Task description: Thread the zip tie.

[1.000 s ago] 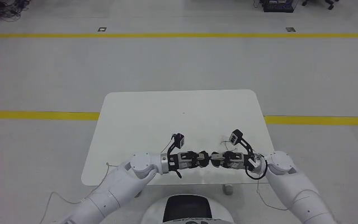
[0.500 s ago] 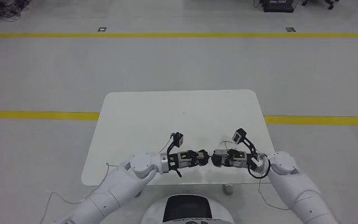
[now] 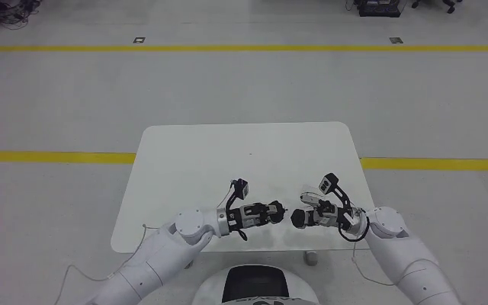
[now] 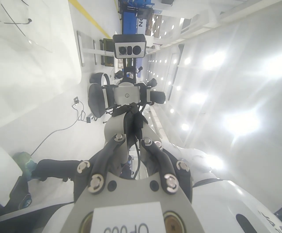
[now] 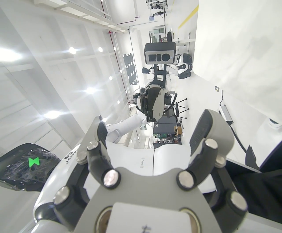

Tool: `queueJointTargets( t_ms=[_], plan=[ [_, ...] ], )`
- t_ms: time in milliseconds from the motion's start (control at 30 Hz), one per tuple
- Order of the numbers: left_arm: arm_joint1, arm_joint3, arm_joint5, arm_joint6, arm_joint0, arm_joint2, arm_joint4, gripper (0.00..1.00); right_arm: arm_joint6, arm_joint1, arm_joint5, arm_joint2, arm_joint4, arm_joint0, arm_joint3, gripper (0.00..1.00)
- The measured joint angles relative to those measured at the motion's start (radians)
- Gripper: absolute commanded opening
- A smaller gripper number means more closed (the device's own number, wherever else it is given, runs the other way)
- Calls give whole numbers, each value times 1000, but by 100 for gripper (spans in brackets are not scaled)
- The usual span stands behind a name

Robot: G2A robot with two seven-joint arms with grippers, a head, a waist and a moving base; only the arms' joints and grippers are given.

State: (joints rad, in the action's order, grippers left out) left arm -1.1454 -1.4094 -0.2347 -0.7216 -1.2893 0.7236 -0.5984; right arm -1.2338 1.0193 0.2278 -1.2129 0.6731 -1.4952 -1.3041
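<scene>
1. From above: left gripper (image 3: 280, 213) and right gripper (image 3: 295, 218) sit tip to tip, just apart, over the table (image 3: 191, 152).
2. Left wrist: left gripper's squeezed together, can't tell on what. A thin zip tie (image 4: 27, 21) lies flat on the table, well away.
3. Right wrist: right gripper spread, empty.

Left gripper (image 4: 132, 113), jaws together, opposite right gripper (image 4: 127, 96).

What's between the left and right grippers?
In the top view, a short gap of bare table separates the left gripper and the right gripper; nothing spanning it is discernible.
</scene>
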Motion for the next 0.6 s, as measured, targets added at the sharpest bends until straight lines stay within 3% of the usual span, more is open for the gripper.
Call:
queueJointTargets(
  t_ms=[167, 300, 433, 600],
  plan=[
    [1, 5, -14, 24, 2, 0, 27, 0, 0, 0, 0, 0, 0, 0, 0, 100],
    [8, 24, -104, 79, -2, 7, 176, 0, 0, 0, 0, 0, 0, 0, 0, 100],
    [19, 2, -105, 173, -21, 33, 368, 0, 0, 0, 0, 0, 0, 0, 0, 100],
    [29, -37, -105, 234, -54, 59, 504, 0, 0, 0, 0, 0, 0, 0, 0, 100]
  ],
)
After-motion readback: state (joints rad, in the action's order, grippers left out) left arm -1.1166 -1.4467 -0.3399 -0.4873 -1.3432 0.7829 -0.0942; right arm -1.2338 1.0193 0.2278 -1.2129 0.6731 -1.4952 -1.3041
